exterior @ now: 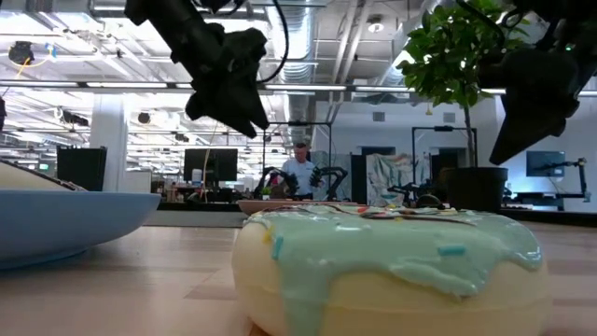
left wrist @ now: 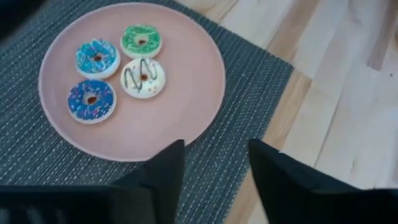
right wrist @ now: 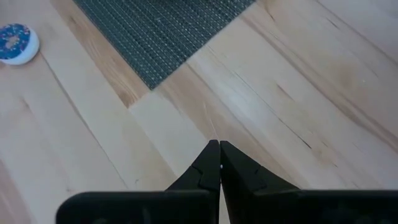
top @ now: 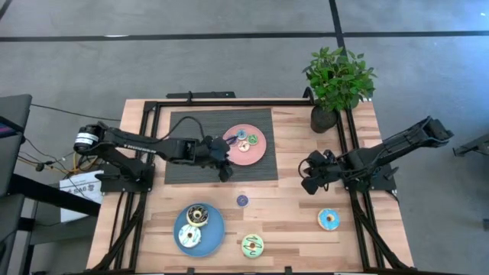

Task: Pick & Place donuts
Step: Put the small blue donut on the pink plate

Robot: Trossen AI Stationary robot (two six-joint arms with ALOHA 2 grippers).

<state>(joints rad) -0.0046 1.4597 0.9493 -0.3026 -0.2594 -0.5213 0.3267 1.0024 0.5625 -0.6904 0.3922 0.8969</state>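
Dark fingers of the left gripper (top: 226, 158) stand apart with nothing between them, hovering over the grey woven mat (top: 183, 164) near the centre of the high view, just beside the left rim of the pink plate (top: 258, 156). On that plate sit four small donuts, seen best from the left wrist: a green one (left wrist: 141, 40), a light blue one (left wrist: 97, 58), a white one with dark drizzle (left wrist: 143, 77) and a dark blue sprinkled one (left wrist: 91, 99), clustered together on one side of the plate.

Right of centre in the high view, the right gripper (top: 309, 180) has its fingers pressed together, empty, above bare wooden table (top: 290, 221). A small dark blue donut (top: 242, 200) lies alone on the wood just below the mat (it also shows in the upper left of the right wrist view).

Toward the lower left of the high view, the blue plate (top: 212, 232) carries a brown-iced donut (top: 196, 215) and a pale blue-and-white one (top: 189, 237). A lime green donut (top: 252, 245) lies just beside that plate on its right, and a light blue donut (top: 329, 219) rests on the wood at lower right. A potted plant (top: 336, 84) stands at the upper right of the table.
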